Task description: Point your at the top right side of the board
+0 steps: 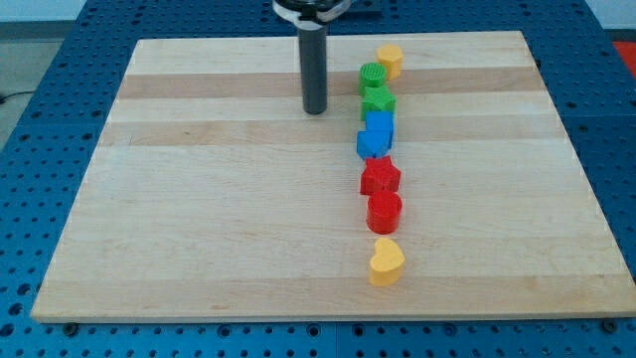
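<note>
1. My tip [316, 109] rests on the wooden tabletop [199, 219] in its upper middle part. The tool is a plain dark rod with no jaws, so there is nothing on it to open or close, and it holds nothing.
2. A column of blocks runs down the board just to the tip's 3 o'clock side.
3. From the top: a yellow block [390, 60], a green round block [372, 77], a green star-like block [378, 100], then a blue cube [380, 125] touching a second blue block [371, 144].
4. Below these sit a red star-like block [380, 177] and a red cylinder [385, 212], touching each other.
5. A yellow heart block [386, 262] lies alone at the column's 6 o'clock end.
6. The green star-like block is the nearest to the tip, at about 3 o'clock, with a gap between them.
7. The board's top right side lies at about 2 o'clock from the tip, beyond the column, well apart from it.
</note>
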Controlling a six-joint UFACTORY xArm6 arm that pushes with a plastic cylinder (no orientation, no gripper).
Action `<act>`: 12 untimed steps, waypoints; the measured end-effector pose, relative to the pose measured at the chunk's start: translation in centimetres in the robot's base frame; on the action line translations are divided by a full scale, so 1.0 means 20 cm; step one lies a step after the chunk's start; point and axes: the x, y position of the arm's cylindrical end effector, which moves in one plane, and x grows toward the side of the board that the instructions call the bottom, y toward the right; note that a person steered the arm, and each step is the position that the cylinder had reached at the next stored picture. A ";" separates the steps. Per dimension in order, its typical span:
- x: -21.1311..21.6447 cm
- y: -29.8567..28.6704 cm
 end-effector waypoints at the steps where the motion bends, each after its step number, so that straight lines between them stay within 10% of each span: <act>1: -0.32 -0.16; 3: -0.75 -0.15; 5: -0.76 -0.05; 9: -0.69 1.20; 12: -0.19 0.49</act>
